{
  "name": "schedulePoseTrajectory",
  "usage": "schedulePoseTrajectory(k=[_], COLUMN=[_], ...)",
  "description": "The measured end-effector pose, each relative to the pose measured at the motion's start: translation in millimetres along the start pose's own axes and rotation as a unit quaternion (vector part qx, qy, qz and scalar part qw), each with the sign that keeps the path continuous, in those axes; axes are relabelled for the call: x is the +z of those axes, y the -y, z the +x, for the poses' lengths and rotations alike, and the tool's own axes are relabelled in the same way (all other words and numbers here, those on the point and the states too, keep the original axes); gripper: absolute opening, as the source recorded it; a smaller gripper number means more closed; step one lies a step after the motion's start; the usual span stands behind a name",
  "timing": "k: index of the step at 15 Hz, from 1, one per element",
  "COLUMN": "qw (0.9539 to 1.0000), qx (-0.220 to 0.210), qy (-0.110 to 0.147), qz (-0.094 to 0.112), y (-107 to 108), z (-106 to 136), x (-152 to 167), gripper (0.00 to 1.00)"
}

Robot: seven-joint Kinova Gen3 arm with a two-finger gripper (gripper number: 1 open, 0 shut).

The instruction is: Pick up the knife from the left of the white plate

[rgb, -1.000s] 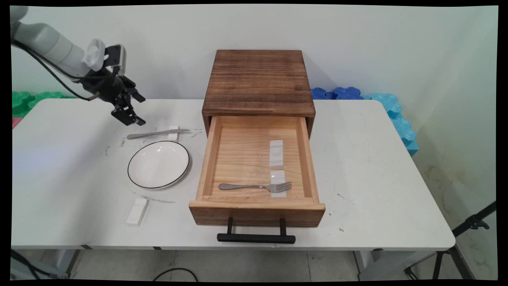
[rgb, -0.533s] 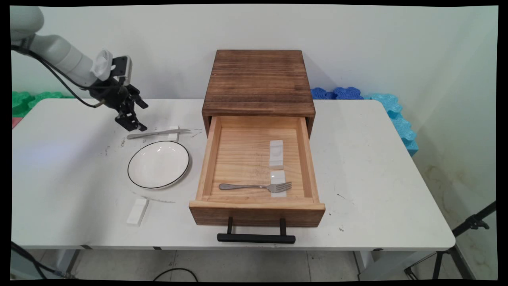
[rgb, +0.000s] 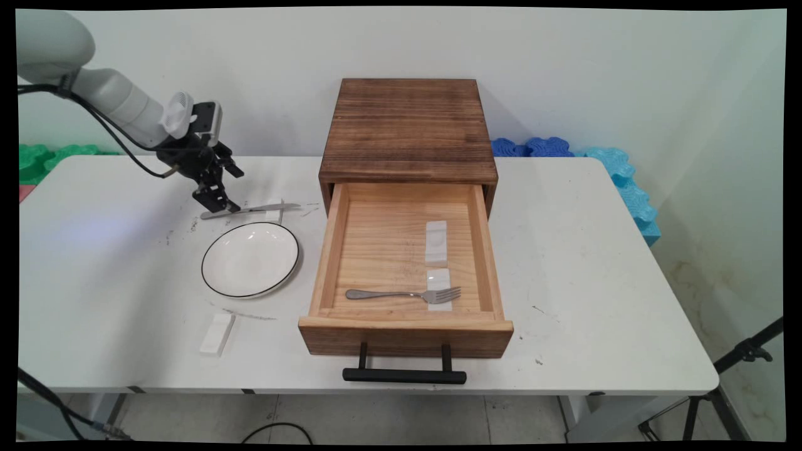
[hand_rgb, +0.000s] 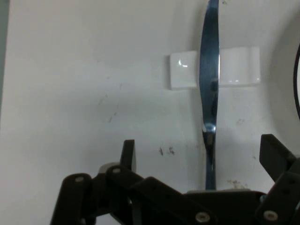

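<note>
the slim silver metal knife [rgb: 247, 210] lies on the white bench [rgb: 564, 263], its blade propped on a small white rectangular rest [hand_rgb: 215, 68], not yet gripped or lifted. the black two-finger gripper [rgb: 216, 203] hovers over its handle end. only the hand view shows the fingers [hand_rgb: 129, 154] spread, straddling the handle; only the main view shows the whole white round black-rimmed plate [rgb: 250, 259] nearer and the open wooden drawer [rgb: 406, 326] to the right.

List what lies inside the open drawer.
In the open drawer, a metal fork lies across the front, its tines on a white rest. A second white rest sits behind it, bare. The drawer's front wall hides the floor's nearest strip.
</note>
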Motion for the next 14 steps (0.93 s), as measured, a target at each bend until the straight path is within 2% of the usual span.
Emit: schedulePoseTrajectory(k=[14], qw=[0.9999], qx=[0.011], qy=[0.007], qz=[-0.004], y=[3.4], z=[-4.8], x=[25.9], gripper=[1.0])
